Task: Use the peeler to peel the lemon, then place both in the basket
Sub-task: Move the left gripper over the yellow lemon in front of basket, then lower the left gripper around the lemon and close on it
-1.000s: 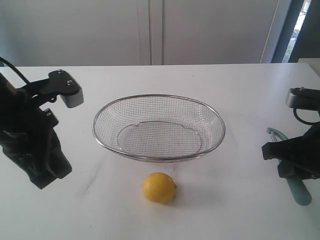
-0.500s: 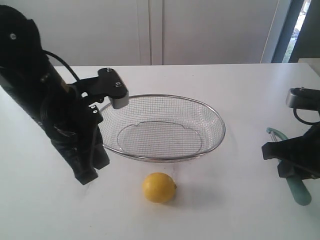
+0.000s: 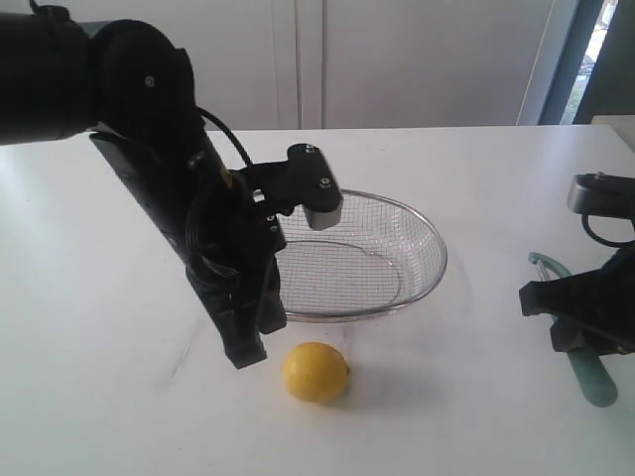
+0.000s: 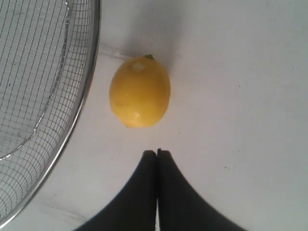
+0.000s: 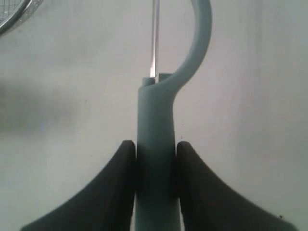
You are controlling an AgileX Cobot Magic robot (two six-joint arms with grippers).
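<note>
White table (image 3: pixel 476 178), pale wall (image 3: pixel 417 59) (window (image 3: pixel 600 50) far right).

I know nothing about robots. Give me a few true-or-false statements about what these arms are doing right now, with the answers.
1. The lemon lies inside the wire basket. False: it sits on the table, just outside the rim.
2. The right gripper is clamped on the peeler handle. True.
3. The left gripper grips the lemon. False: its fingers are closed together, short of the lemon.
4. The lemon looks whole and unpeeled. True.
</note>
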